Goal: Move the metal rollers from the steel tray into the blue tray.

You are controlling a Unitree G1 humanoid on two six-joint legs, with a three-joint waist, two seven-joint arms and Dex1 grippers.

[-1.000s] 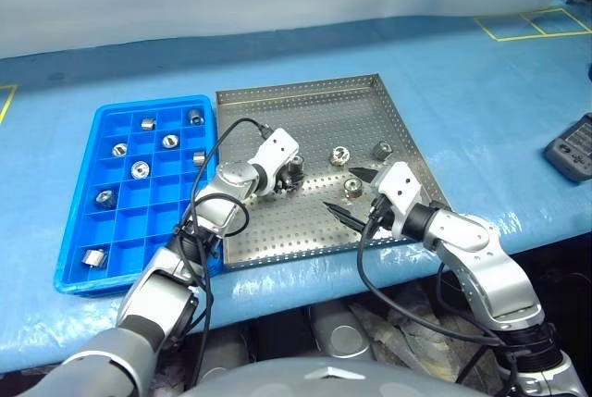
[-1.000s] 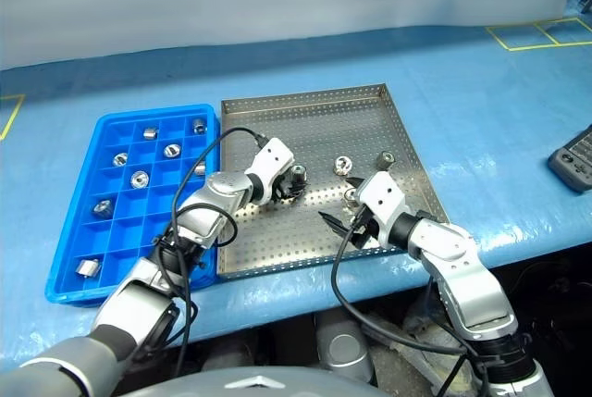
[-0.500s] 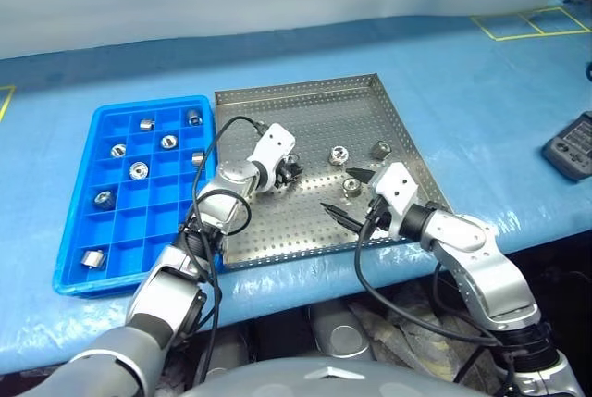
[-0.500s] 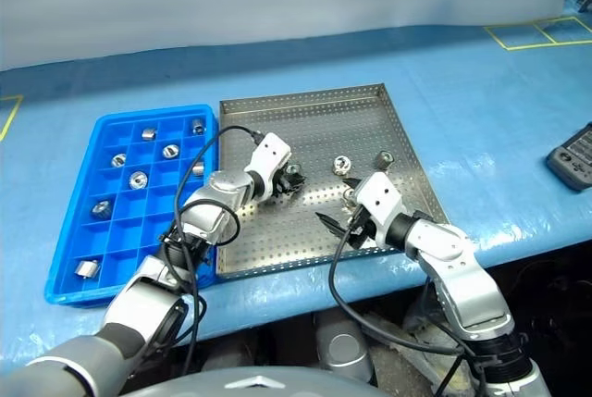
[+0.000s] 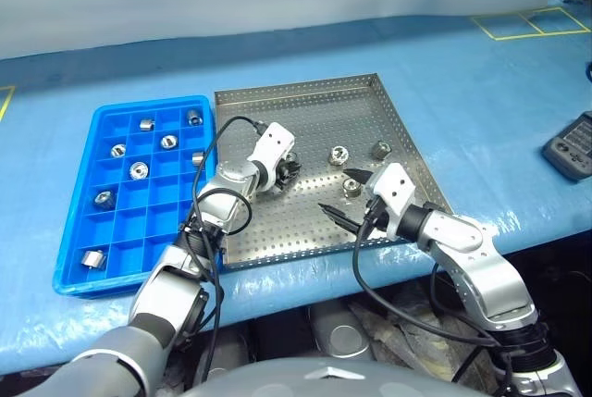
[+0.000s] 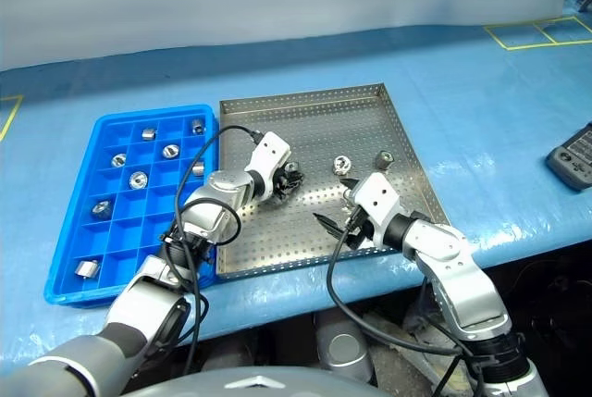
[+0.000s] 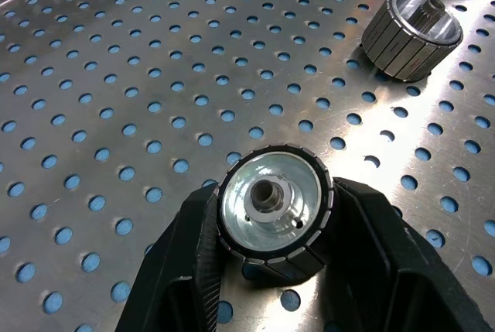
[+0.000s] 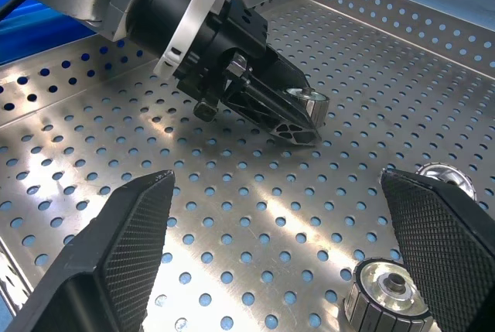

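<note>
Steel tray; left pincer low, tilted, around roller.

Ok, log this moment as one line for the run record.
left tool: shut on roller, on steel tray | right tool: open, hovering over tray | blue tray: several rollers

My left gripper sits near the centre of the head view, arm reaching up from the lower left with a black cable looped over the wrist; its two black fingers are clamped on a metal roller, one on each side. My right gripper hovers just right of centre, forearm coming in from the lower right, its textured fingertips spread wide with nothing between them
</note>
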